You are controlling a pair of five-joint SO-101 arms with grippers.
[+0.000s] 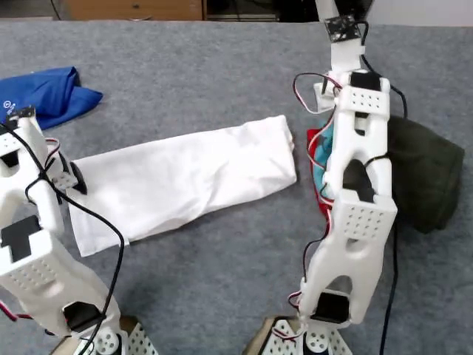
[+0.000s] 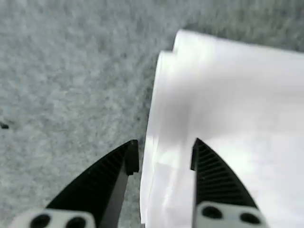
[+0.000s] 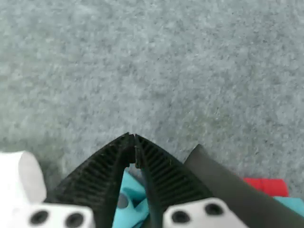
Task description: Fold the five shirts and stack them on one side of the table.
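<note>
A crumpled blue shirt (image 1: 48, 95) lies bunched at the far left edge of the table (image 1: 207, 66), whose top is covered in a nubby grey felt. Below it the white plastic left arm (image 1: 33, 244) bends in from the near corner, cables looping along it. Its left gripper (image 2: 164, 147) hangs low over the near end of the white shirt (image 1: 185, 181) with the ribbed black fingers (image 2: 114, 171) spread apart - one above bare felt, the other above the cloth, the shirt's layered edge between them and nothing gripped.

The white shirt is smooth and folded into a long, narrow band, lying at a slant across the middle of the table, well apart from the blue one.

At the right, the right arm (image 1: 358, 214) stretches from the near edge towards the far side, over a small pile - a red shirt (image 1: 316, 159) and a teal shirt (image 1: 323, 174) peeping out beneath it, with a soft, rounded dark green shirt (image 1: 425, 174) just beside them. The right gripper (image 3: 134, 140) has its fingers pressed tip to tip, holding nothing, above the far edge of the pile.
</note>
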